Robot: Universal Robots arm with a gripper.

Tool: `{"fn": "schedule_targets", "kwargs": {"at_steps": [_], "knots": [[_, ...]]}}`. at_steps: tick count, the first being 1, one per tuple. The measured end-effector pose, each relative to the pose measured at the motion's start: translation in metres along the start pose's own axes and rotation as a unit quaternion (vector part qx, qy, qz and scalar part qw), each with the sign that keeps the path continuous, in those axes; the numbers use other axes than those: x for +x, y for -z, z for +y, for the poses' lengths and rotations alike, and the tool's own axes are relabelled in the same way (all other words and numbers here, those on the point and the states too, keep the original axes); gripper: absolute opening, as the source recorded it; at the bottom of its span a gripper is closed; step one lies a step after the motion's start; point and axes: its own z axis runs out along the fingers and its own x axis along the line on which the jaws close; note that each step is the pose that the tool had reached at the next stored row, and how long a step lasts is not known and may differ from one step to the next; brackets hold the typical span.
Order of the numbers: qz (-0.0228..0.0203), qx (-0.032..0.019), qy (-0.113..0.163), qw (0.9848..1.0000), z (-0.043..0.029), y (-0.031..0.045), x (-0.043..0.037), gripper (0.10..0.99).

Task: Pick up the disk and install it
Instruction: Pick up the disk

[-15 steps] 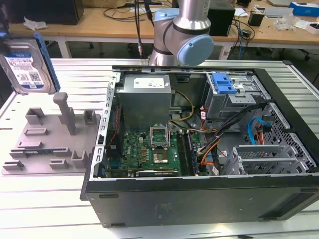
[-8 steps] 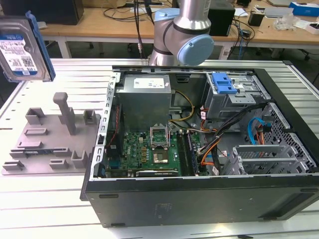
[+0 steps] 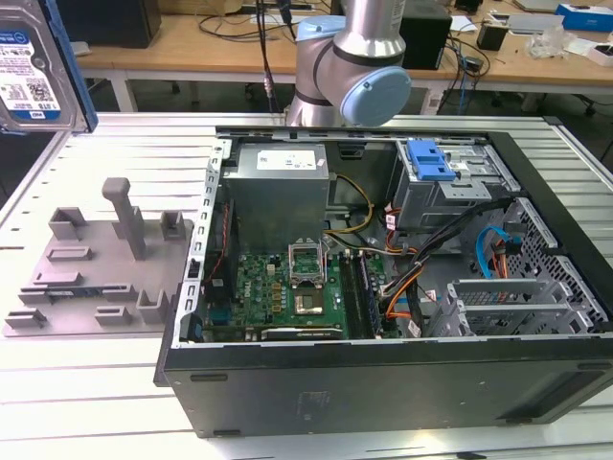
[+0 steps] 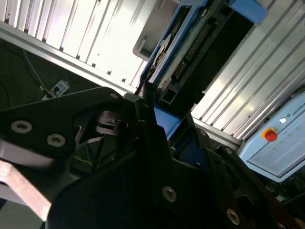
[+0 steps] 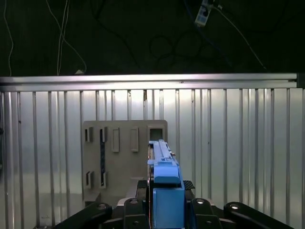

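Note:
The disk (image 3: 36,69) hangs high in the air at the exterior view's far left, silver with a blue-and-white label and a blue carrier edge. Both wrist views show it edge-on: the blue bracket (image 5: 164,167) sticks out from between the black fingers, and the connector side (image 4: 190,52) faces the second wrist camera. My gripper (image 5: 165,193) is shut on the disk, holding its blue frame (image 4: 164,119) above the ribbed table and the grey fixture plate (image 5: 121,157).
An open computer case (image 3: 383,383) lies on the aluminium table (image 3: 86,402), with a grey power-supply box (image 3: 280,192), a motherboard and a drive bay with a blue latch (image 3: 428,161). The grey fixture plate (image 3: 96,273) with an upright peg sits left of it. The arm's base (image 3: 354,67) stands behind.

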Motion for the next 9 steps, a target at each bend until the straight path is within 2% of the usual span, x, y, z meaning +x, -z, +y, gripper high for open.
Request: {"fn": "schedule_targets", "kwargs": {"at_steps": [5,7,9], "knots": [[0.0001,-0.0001,0.000,1.0000,-0.0001,0.0002,0.0006,0.365],[0.0001,0.0000,0.000,1.0000,-0.0013,0.0008,0.0042,0.365],[0.0000,0.0000,0.000,1.0000,-0.0058,0.0020,0.0098,0.365]]}}
